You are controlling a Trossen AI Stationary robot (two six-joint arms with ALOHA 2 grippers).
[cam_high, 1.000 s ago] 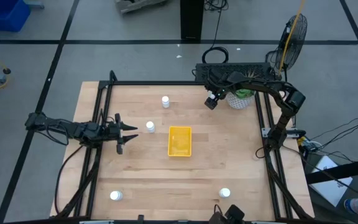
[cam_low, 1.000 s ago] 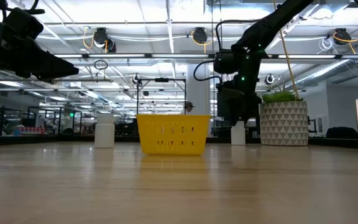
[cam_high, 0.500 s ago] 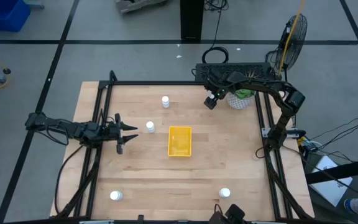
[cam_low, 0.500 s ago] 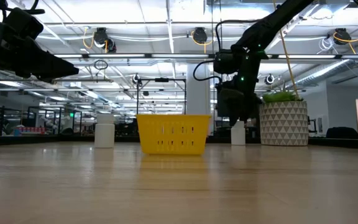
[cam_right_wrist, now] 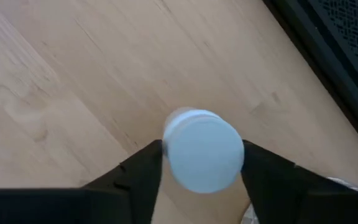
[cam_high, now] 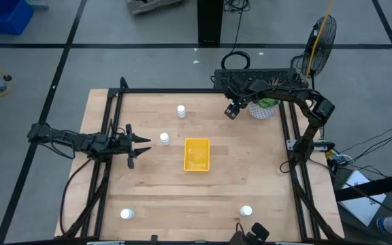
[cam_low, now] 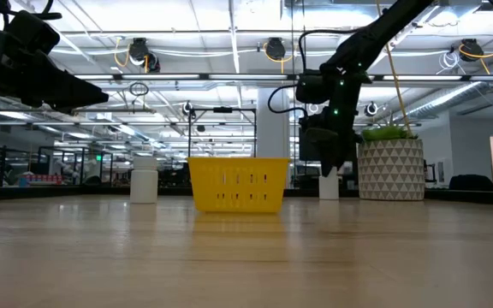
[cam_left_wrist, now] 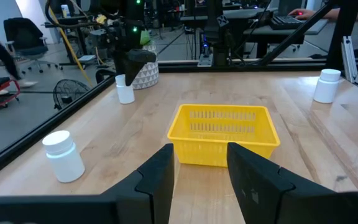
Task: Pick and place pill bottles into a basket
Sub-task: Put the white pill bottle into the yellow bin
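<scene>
My right gripper is at the table's far right, pointing steeply down, shut on a white pill bottle that stands on the wood. Three other pill bottles stand loose at the far side, left of the basket and near right; another is near left. The yellow basket sits mid-table. My left gripper waits at the left edge, level, its fingers a little apart with nothing between them. My right gripper pinches the bottle's white cap between its two fingers, one on each side. The fingers come from above, slanting steeply down. The bottle stands upright with its base on the table.
A white patterned pot with a green plant stands just right of my right gripper. A black frame rail runs around the table. Open wood lies between the held bottle and the basket.
My right gripper has stayed over the bottle and drawn its fingers in around the cap. In the low view it now looks narrower above the bottle. The bottle has not moved.
</scene>
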